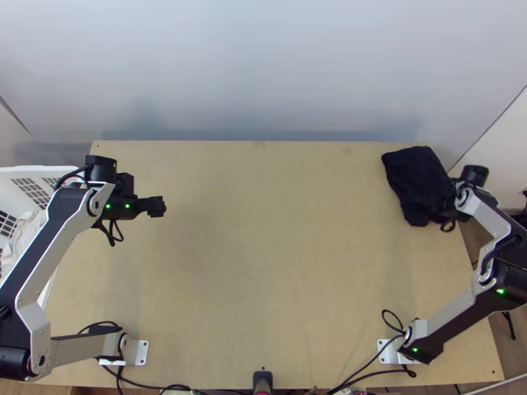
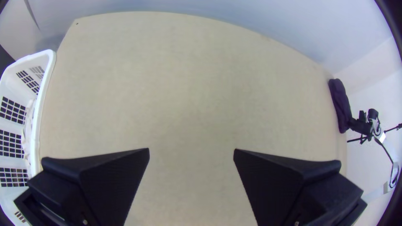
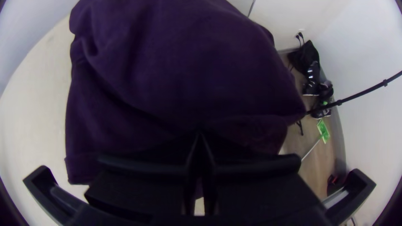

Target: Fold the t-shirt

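In the top view, the t-shirt (image 1: 415,181) lies at the far right corner of the light wooden table (image 1: 263,250), gathered into a compact dark bundle with an uneven outline, reaching the table's right edge. The right gripper (image 1: 461,212) is at the bundle's near right side, overlapping it from above. Well apart from it, the left gripper (image 1: 158,206) is over the left part of the table, pointing in toward the middle. A white laundry basket (image 1: 29,172) stands past the table's left edge, with pale cloth (image 1: 25,230) inside.

The left wrist view gives the left gripper's (image 2: 191,155) jaws plainly: they stand wide apart, with bare tabletop seen between them and nothing held. At one side is the basket's gridded wall and smooth rim. At the far opposite side, the t-shirt appears from a low angle as a long, low dark mound, the other arm's gripper against its end.

The right wrist view brings out the cloth itself: it lies in overlapping layers, with soft creases running toward the right gripper's (image 3: 200,136) tips and a straight, seam-like band near one corner. Those jaws are together, their tips against the cloth; whether they pinch any of it, I cannot tell. The cloth's outline crosses the table's edge, and beyond it are a wooden floor (image 3: 310,167), dark shoes (image 3: 312,81) and a black cable (image 3: 364,93).
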